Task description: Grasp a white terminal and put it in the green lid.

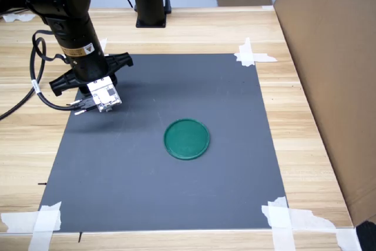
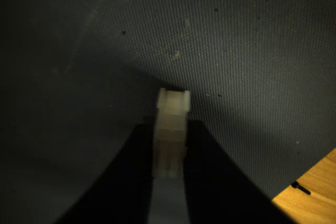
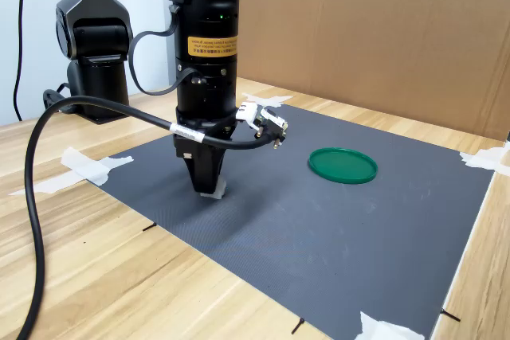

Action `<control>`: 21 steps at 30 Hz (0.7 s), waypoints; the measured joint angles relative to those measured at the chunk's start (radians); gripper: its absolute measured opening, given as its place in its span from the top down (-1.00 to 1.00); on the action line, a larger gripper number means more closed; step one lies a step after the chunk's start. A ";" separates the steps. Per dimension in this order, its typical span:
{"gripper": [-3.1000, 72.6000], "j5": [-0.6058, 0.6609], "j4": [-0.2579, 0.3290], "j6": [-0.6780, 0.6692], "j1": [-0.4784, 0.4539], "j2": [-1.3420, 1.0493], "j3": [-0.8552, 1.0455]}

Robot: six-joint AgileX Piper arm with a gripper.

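1. The gripper (image 2: 169, 182) is closed on the white terminal (image 2: 171, 132), its dark fingers pressing both long sides, low over the grey mat (image 1: 176, 192).
2. The terminal appears light, rigid and smooth — liable to slip; a mid-body hold seems best.
3. The green lid (image 1: 187, 139) lies well apart — empty.

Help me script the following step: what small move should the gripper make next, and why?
Probably lift straight up. In the wrist view the white terminal sits between the dark fingers, apparently clamped, and in the second exterior view the gripper is down at the dark mat. The green lid lies apart, toward the second exterior view's right, so clearance comes before carrying.
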 joint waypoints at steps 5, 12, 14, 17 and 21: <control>0.71 -0.003 0.004 -0.001 0.000 0.000 -0.001; 0.71 0.031 0.012 -0.006 0.001 -0.005 -0.037; 0.71 0.054 0.014 -0.009 0.010 -0.011 -0.070; 0.71 0.188 0.017 -0.011 0.084 -0.022 -0.210; 0.71 0.251 0.053 -0.009 0.186 -0.023 -0.301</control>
